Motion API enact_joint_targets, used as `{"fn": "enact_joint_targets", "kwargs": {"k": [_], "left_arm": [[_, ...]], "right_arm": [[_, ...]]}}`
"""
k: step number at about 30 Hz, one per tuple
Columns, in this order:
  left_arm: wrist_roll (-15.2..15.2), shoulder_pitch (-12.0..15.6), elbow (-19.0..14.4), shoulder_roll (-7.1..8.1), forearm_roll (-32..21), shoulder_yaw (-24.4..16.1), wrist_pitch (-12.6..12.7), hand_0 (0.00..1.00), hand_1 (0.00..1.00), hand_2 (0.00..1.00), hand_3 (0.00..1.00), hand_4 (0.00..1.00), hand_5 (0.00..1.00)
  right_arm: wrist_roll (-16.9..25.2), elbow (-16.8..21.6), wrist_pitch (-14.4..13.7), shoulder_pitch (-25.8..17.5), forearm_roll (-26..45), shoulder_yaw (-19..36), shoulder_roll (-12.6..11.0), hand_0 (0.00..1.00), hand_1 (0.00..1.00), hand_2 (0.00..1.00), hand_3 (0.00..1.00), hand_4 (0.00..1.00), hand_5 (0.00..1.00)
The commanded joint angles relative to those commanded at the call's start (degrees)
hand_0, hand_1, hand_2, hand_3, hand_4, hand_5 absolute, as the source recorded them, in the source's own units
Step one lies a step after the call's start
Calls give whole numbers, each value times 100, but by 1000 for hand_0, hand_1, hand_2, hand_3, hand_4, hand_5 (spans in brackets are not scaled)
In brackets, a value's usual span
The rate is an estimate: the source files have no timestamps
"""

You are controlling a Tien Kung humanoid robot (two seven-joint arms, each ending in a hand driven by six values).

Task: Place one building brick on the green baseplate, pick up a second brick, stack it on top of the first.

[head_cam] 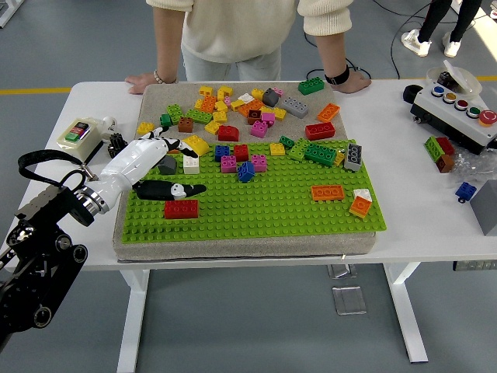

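A red brick (181, 208) sits flat on the green baseplate (264, 206) near its left front corner. Just behind it hovers my left hand (183, 168), white-backed, with fingers spread and the black thumb (171, 189) stretched right above the red brick, holding nothing. A grey brick (167, 163) and a white brick (190, 164) lie between the thumb and the other fingers. Loose bricks (248, 109) of many colours cover the beige mat behind the plate. My right hand is out of the picture.
An orange brick (328, 192) and an orange-white pair (361, 203) stand at the plate's right. A person stands at the far side, with a hand (144, 80) and the other hand (351, 82) resting on the table. A switch box (80, 134) lies left, a button box (458, 105) right.
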Motion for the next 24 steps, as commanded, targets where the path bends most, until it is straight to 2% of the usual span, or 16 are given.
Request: {"fn": "enact_joint_targets", "kwargs": {"k": [8,10,12,15,24], "left_arm": [[-136,-60,5,32,-161,186,-195,998,752,702,669,998,724],[-204,-78,14,37,-225,271,-360,998,755,703,669,998,724],[-231,-93,18,41,-237,336,-422,998,755,703,669,998,724],[-226,-114,41,1,-266,313,-476,998,755,703,669,998,724],[-396,-171,47,4,-315,430,-800,998,764,707,672,998,732]], "right_arm": [[2,0,18,-14,-4,32,-1,742,665,713,596,918,501],[30,0,18,-28,8,46,16,742,665,713,595,917,501],[44,0,18,-33,8,56,24,742,665,713,595,917,501],[69,0,18,-30,21,56,28,742,665,713,595,917,501],[80,0,21,-54,34,96,21,743,665,713,595,916,504]]}}
